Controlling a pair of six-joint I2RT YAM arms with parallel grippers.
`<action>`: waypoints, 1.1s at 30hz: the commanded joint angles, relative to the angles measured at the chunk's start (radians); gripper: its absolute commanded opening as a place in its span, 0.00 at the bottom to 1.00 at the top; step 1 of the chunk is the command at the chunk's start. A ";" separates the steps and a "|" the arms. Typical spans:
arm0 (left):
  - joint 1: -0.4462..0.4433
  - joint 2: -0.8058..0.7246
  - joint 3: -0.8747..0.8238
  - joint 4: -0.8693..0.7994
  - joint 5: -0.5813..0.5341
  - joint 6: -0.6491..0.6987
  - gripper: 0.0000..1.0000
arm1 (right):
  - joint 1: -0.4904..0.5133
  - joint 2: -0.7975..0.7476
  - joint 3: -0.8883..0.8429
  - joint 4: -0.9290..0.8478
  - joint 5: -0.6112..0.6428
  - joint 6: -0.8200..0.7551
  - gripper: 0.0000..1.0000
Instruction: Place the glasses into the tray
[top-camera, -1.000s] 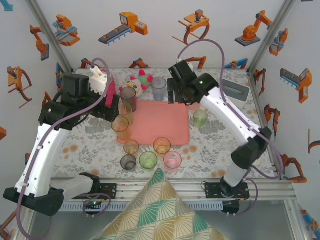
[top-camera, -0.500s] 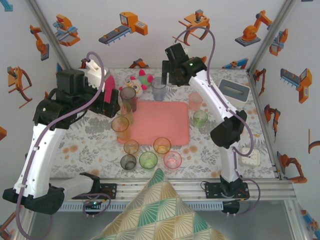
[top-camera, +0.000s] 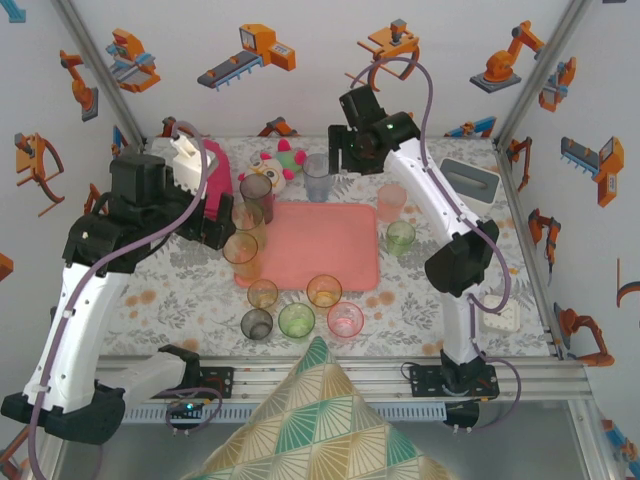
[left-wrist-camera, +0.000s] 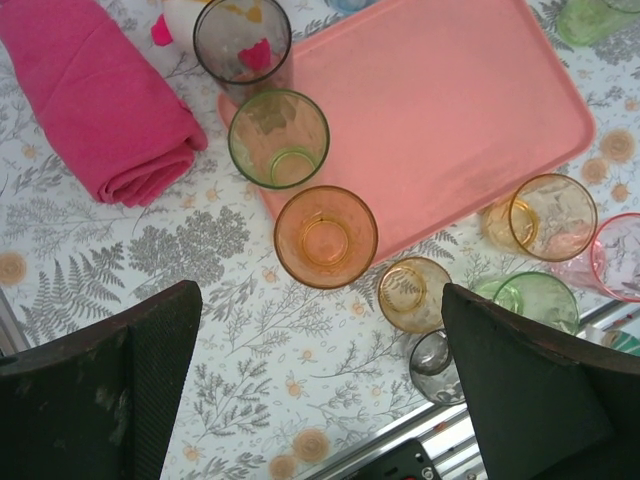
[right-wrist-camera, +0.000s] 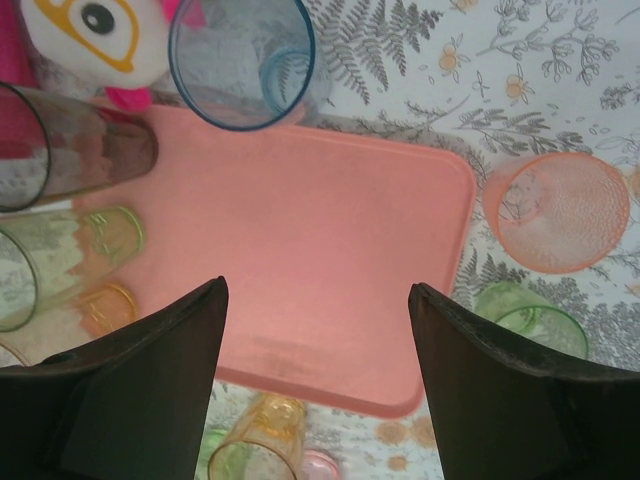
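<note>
We are hovering our left end effector (left-wrist-camera: 320, 293) and right end effector (right-wrist-camera: 317, 290), both released.
The amber translucent tumbler (left-wrist-camera: 325, 237) is standing directly under the left, beside the empty salmon-pink rectangular tray (left-wrist-camera: 440, 110) mid-counter.

- The top camera hangs high behind the near edge of the table (top-camera: 180, 290), looking down over it all.
- The left wrist camera looks down, close, at the left side of the tray (left-wrist-camera: 440, 110).
- The right wrist camera, also close, looks down at its far end.
- All three share the tray and the glasses (left-wrist-camera: 325, 237) lining its left edge.
</note>
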 joint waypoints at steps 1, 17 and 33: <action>0.014 -0.026 0.009 -0.020 0.015 0.017 0.97 | 0.001 -0.022 -0.016 -0.045 0.024 -0.075 0.67; 0.130 -0.007 0.050 -0.016 0.201 -0.076 0.97 | 0.001 0.082 -0.017 0.170 0.025 -0.104 0.66; 0.135 0.006 0.033 -0.013 0.223 -0.078 0.97 | -0.008 0.277 0.171 0.231 0.017 -0.132 0.65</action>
